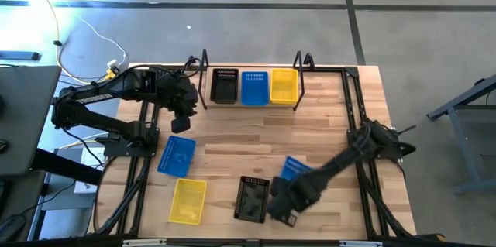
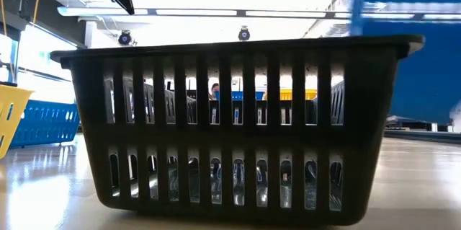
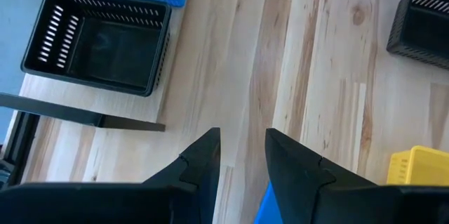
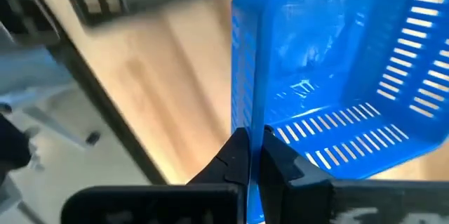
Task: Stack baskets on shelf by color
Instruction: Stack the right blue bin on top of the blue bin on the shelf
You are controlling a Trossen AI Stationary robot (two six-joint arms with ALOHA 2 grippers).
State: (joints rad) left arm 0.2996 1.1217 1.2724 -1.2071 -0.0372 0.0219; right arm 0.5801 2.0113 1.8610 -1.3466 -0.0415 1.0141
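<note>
The wooden worktop point(image 1: 310, 135) carries the shelf point(image 1: 252, 106) along its far edge, where a black basket point(image 1: 224, 85), a blue basket point(image 1: 254, 87) and a yellow basket point(image 1: 284, 86) sit side by side between the black rod brackets, while a loose blue basket point(image 1: 177, 155), a yellow one point(image 1: 187, 200) and a black one point(image 1: 253, 198) lie on the near half. My right fingers point(image 4: 250, 155) are pinched shut on the rim of another blue basket point(image 4: 337, 76), tilted up just beside the loose black one. My left fingers point(image 3: 242, 155) hang slightly parted and empty over bare wood near the shelf's left end.
</note>
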